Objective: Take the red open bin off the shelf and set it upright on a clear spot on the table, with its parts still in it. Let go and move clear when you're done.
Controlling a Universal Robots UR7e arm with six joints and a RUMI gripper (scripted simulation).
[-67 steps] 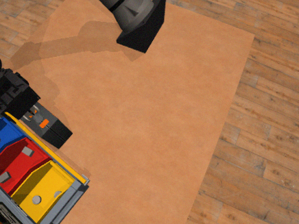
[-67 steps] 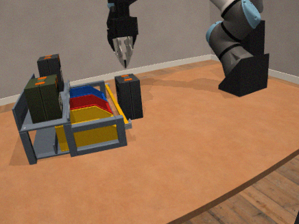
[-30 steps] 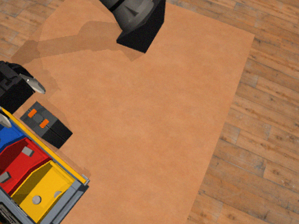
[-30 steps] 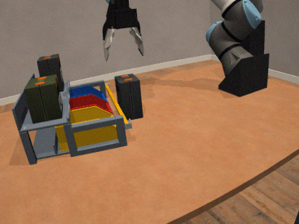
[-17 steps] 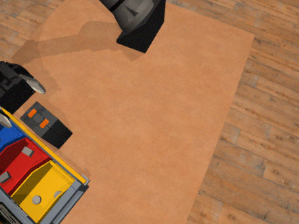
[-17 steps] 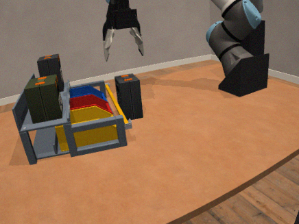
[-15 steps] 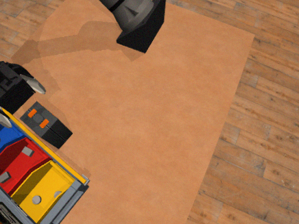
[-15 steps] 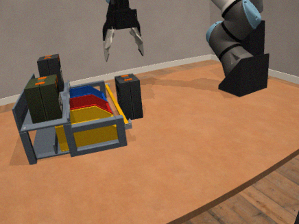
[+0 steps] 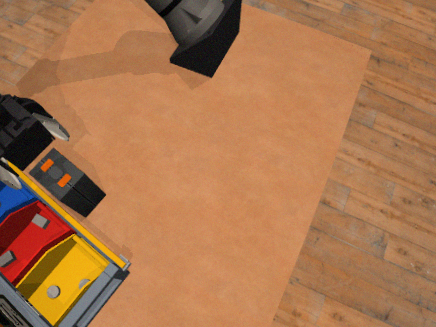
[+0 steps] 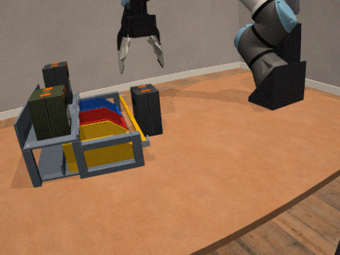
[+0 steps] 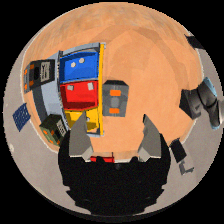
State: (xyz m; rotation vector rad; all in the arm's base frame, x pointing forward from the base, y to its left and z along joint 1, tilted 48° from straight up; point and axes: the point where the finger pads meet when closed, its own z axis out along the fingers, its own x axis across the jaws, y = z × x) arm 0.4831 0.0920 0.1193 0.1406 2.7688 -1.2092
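Below the open tool [image 10: 141, 69] [image 11: 115, 113] sits the red bin [image 10: 102, 115] [image 11: 80, 101].

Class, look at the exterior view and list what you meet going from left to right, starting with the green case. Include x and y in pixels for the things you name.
Green case [image 10: 48, 112] → yellow bin [image 10: 109, 154] [image 9: 65, 282] [image 11: 78, 115] → black case in front of the shelf [image 10: 149, 111] [image 9: 70, 182] [image 11: 115, 98] → robot's black base [image 10: 290, 85] [image 9: 220, 42]

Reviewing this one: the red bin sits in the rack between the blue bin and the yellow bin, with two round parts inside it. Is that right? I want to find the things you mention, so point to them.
Not quite: the parts in the red bin [image 9: 31, 249] [image 10: 99, 115] [image 11: 80, 97] are blocky, not round, as the top view shows. There are two, and the bin does sit in the rack [image 9: 102, 292] [image 10: 109, 171] between the blue bin [image 9: 14, 197] [image 10: 97, 104] [image 11: 79, 71] and the yellow bin [image 9: 70, 269] [image 10: 103, 129] [image 11: 75, 120].
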